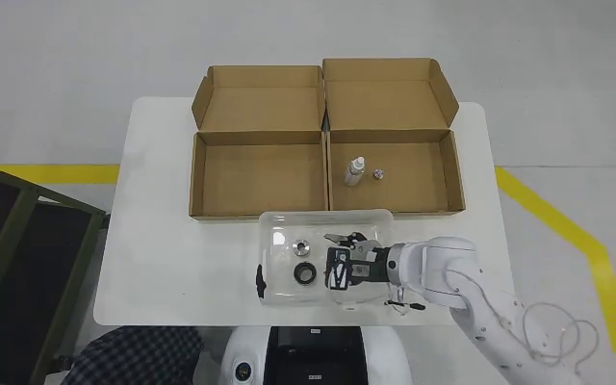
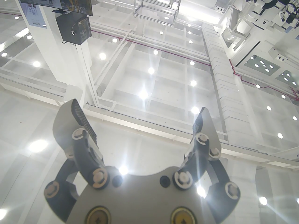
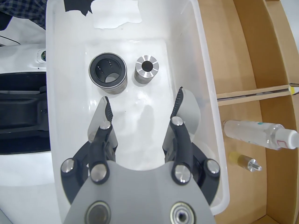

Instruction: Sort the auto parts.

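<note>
A clear plastic bin (image 1: 274, 231) (image 3: 205, 54) sits at the table's front edge. Inside it stand a black-lined bearing sleeve (image 3: 108, 72) (image 1: 306, 273) and a smaller silver slotted collet (image 3: 146, 69) (image 1: 301, 245). My right gripper (image 3: 143, 102) (image 1: 336, 269) hangs open above the bin, a short way from both parts, holding nothing. In the right cardboard box (image 1: 452, 183) lie a small clear spray bottle (image 1: 355, 170) (image 3: 259, 134) and a small metal fitting (image 1: 379, 173) (image 3: 247, 162). My left gripper (image 2: 140, 116) is open and empty, pointing up at the ceiling.
Two open cardboard boxes stand side by side behind the bin; the left box (image 1: 199, 183) holds nothing. Black tape and a white label (image 3: 114, 12) mark the bin's left end wall. A checked sleeve (image 1: 135, 358) shows at the table's front left.
</note>
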